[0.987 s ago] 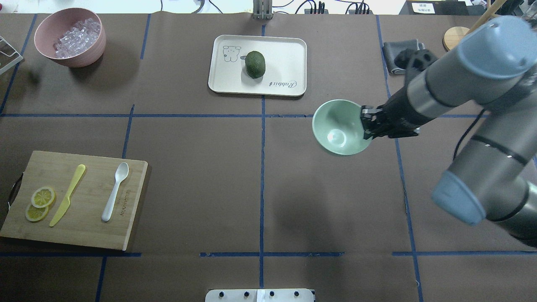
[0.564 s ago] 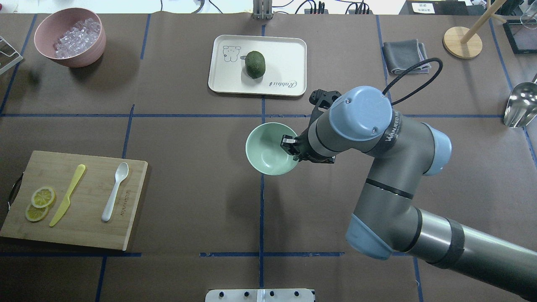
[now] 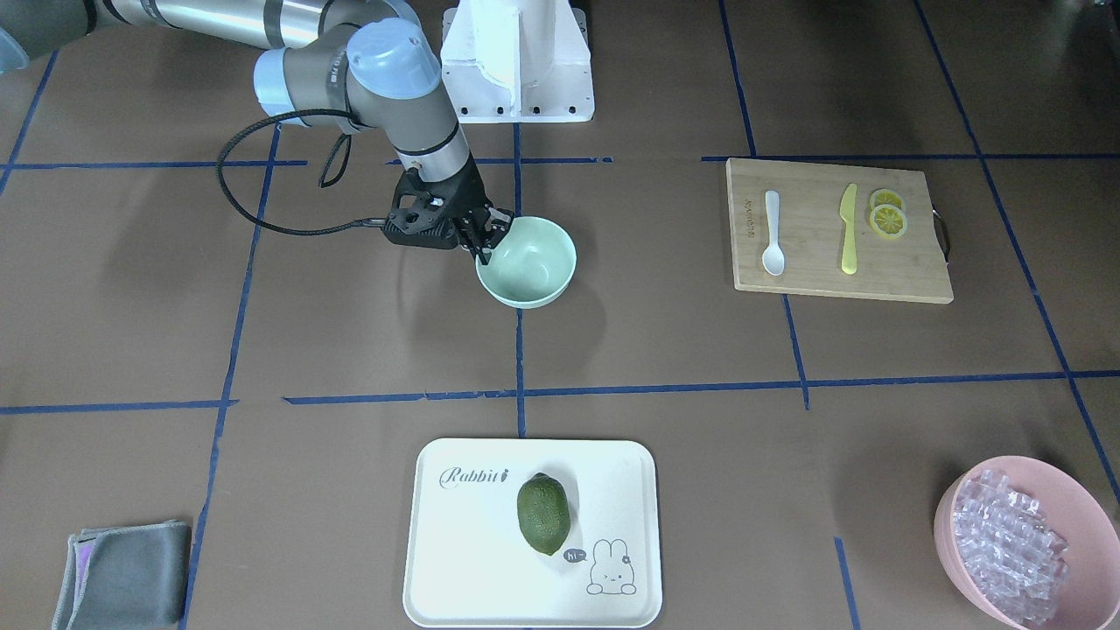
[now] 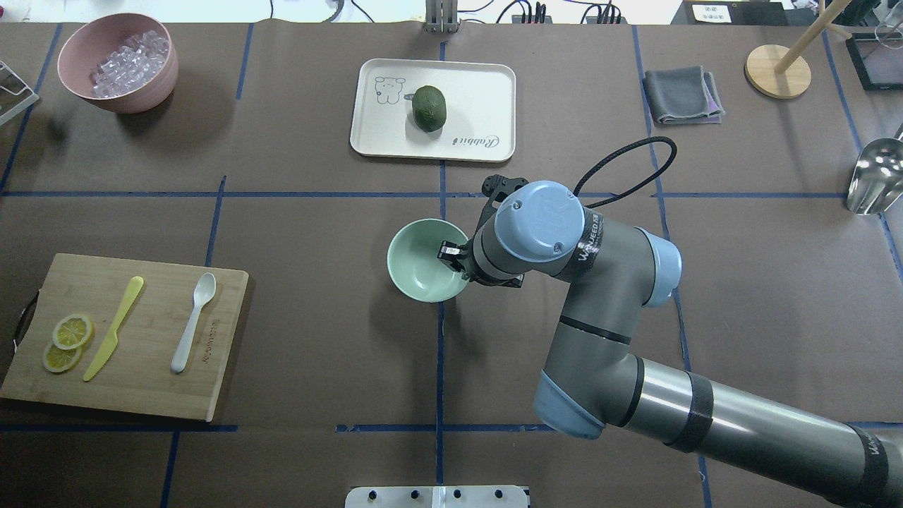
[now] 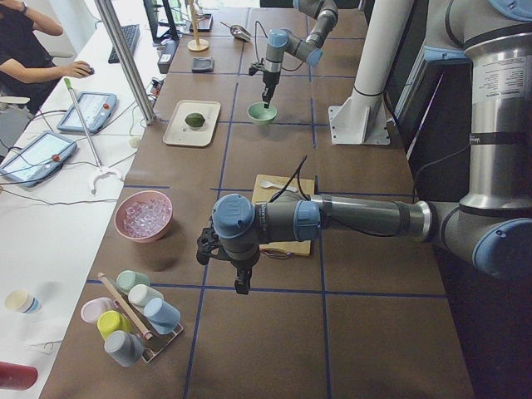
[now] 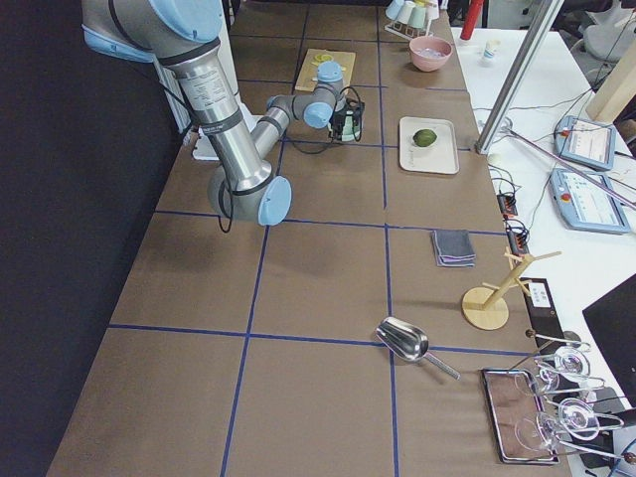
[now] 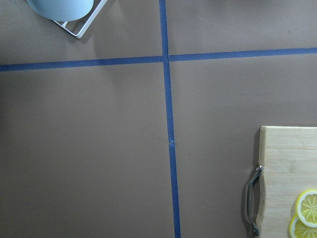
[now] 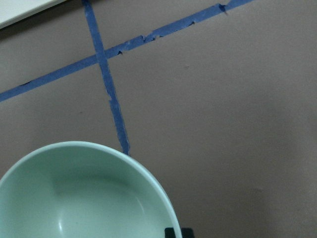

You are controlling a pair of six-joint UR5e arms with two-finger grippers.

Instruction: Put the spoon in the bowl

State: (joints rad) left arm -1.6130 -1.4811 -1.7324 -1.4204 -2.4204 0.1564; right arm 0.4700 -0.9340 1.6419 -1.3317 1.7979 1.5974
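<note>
The white spoon (image 4: 192, 323) lies on a wooden cutting board (image 4: 141, 395) at the table's left, but on the right in the front view (image 3: 772, 233). The mint-green bowl (image 4: 421, 262) is near the table's centre line, far from the spoon. My right gripper (image 4: 451, 255) is shut on the bowl's right rim (image 3: 484, 245). I cannot tell whether the bowl touches the table. The right wrist view shows the bowl's inside (image 8: 84, 198), empty. My left gripper (image 5: 240, 283) shows only in the exterior left view, low beside the board; I cannot tell whether it is open or shut.
A yellow knife (image 4: 113, 329) and lemon slices (image 4: 67, 342) share the board. A white tray (image 4: 480, 99) with a green fruit (image 4: 429, 108) is behind the bowl. A pink bowl (image 4: 141, 95) of ice sits far left. A grey cloth (image 4: 681, 95) and a metal scoop (image 4: 875, 183) are at the right.
My right arm has carried the mint-green bowl leftward and nearer the robot, from the table's right half to the centre line. The spoon has not moved.
</note>
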